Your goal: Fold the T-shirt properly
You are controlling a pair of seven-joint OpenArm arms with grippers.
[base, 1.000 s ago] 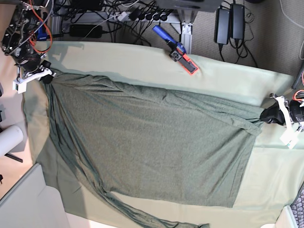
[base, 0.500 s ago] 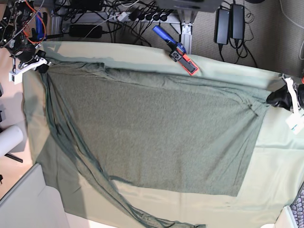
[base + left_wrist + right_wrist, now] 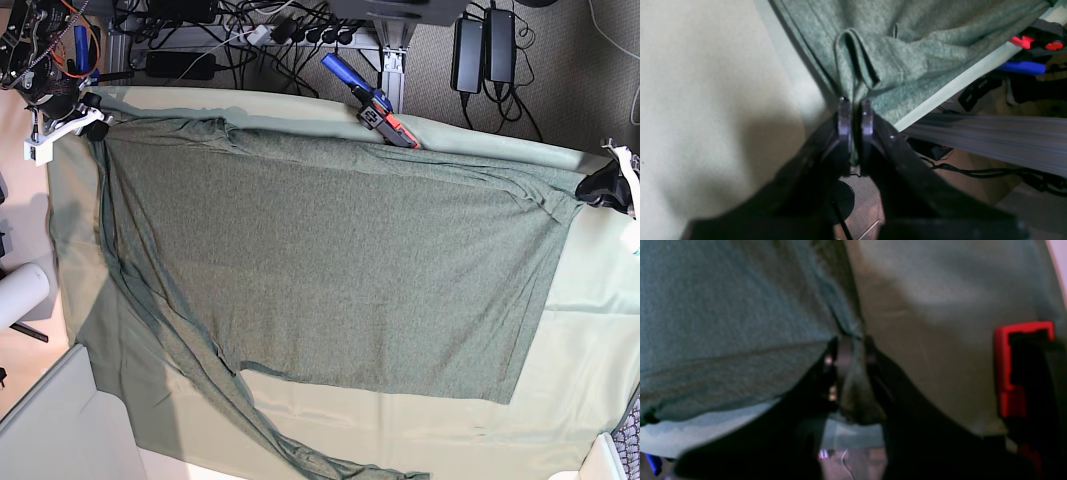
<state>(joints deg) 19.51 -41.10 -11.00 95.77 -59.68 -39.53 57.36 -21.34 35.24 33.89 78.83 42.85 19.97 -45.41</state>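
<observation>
The dark grey-green T-shirt (image 3: 330, 260) lies spread wide over the pale table cloth (image 3: 590, 340). Its far edge is stretched taut between both grippers. My left gripper (image 3: 598, 186) is at the right edge of the base view, shut on a bunched corner of the T-shirt (image 3: 873, 53); in the left wrist view the left gripper (image 3: 853, 105) has its jaws pinched on the fabric. My right gripper (image 3: 93, 128) is at the far left corner, and in the right wrist view the right gripper (image 3: 853, 343) is shut on the T-shirt (image 3: 723, 323). A long sleeve strip (image 3: 240, 400) trails toward the near edge.
A blue and red clamp tool (image 3: 372, 102) lies at the far table edge, touching the shirt's stretched hem. Power bricks (image 3: 485, 50) and cables sit on the floor behind the table. A white roll (image 3: 20, 293) lies off the left side.
Both grippers have pulled the shirt's held corners toward the far edge of the table. The body has stretched flatter and its hem now reaches the clamp tool.
</observation>
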